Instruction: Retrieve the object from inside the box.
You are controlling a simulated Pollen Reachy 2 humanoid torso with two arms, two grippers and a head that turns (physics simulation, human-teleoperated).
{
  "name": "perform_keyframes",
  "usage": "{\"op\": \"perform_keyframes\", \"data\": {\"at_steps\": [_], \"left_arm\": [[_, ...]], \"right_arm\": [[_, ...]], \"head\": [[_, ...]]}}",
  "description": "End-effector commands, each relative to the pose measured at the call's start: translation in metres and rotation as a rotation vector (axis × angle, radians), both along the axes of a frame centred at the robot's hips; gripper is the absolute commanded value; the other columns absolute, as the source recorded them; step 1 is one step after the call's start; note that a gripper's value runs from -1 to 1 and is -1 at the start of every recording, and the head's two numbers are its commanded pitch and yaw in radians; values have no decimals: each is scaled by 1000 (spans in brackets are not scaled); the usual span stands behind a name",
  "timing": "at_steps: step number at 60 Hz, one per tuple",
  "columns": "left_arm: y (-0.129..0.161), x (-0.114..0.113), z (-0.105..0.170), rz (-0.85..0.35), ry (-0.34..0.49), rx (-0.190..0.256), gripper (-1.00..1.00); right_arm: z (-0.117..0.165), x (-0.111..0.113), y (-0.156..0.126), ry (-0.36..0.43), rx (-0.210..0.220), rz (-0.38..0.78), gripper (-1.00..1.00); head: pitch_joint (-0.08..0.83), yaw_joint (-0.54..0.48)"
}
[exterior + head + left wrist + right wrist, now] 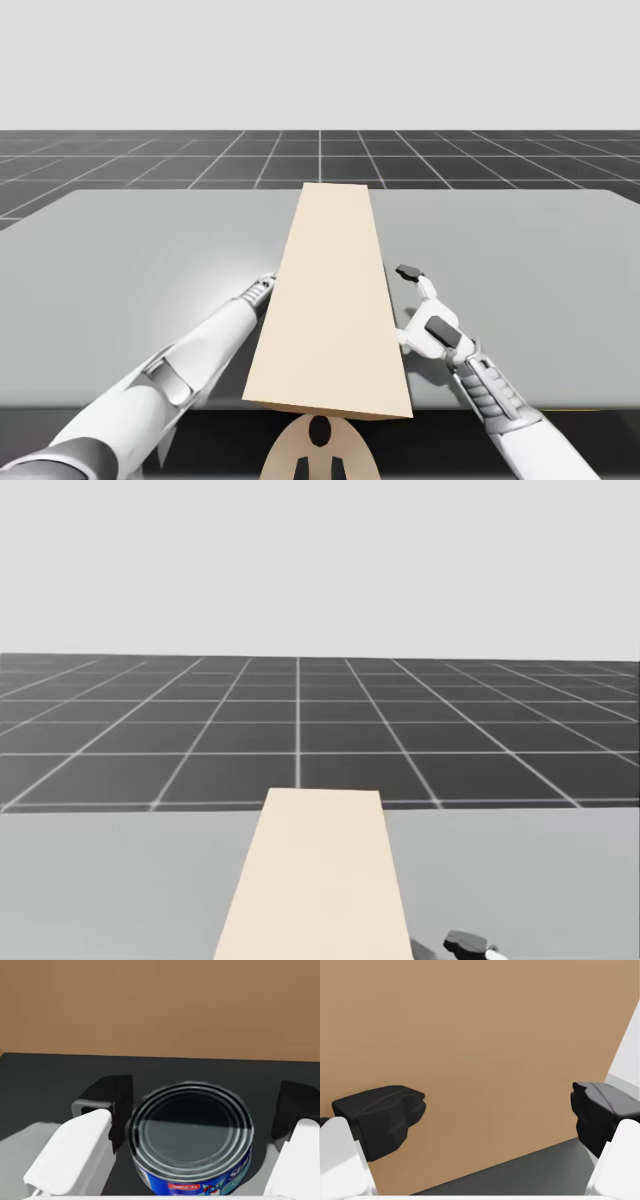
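Observation:
A long tan box (330, 300) lies down the middle of the grey table, and its top also fills the low centre of the head view (315, 880). Inside it, the left wrist view shows a short blue can (192, 1135) with a silver lid on the dark floor. My left gripper (200, 1100) is open around the can, with a gap on one side. In the high view my left wrist (258, 292) enters the box's left side. My right gripper (415, 300) stands open beside the box's right wall (485, 1050), empty (492, 1110). One dark fingertip (468, 943) shows beside the box.
The grey table (120, 260) stretches wide on both sides of the box, its front edge just below my arms. A dark gridded floor (300, 720) lies beyond the far edge. The brown inner wall (160, 1005) of the box stands behind the can.

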State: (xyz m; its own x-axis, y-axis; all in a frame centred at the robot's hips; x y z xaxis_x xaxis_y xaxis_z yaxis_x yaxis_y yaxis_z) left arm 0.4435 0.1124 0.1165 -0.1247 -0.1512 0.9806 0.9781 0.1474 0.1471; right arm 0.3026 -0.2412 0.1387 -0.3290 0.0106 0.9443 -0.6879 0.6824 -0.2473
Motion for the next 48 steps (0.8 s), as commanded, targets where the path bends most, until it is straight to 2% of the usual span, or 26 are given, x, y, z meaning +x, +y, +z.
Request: {"op": "perform_keyframes", "data": {"at_steps": [1,12,19,33,48], "left_arm": [[-2,-17,-38,-234,252,22,945],[6,-20,-24,-233,236,18,1000],[24,-23,-7,-198,201,5,1000],[98,-34,22,-38,136,-66,1000],[169,-62,39,101,77,-99,1000]], "right_arm": [[-1,-2,6,7,4,22,-1000],[0,-3,6,9,6,22,-1000],[0,-3,6,12,9,23,-1000],[1,-3,3,12,19,22,-1000],[6,-4,-3,11,24,17,-1000]], "head": [[112,-49],[113,-48],[110,-42],[101,-28],[92,-23]]}}
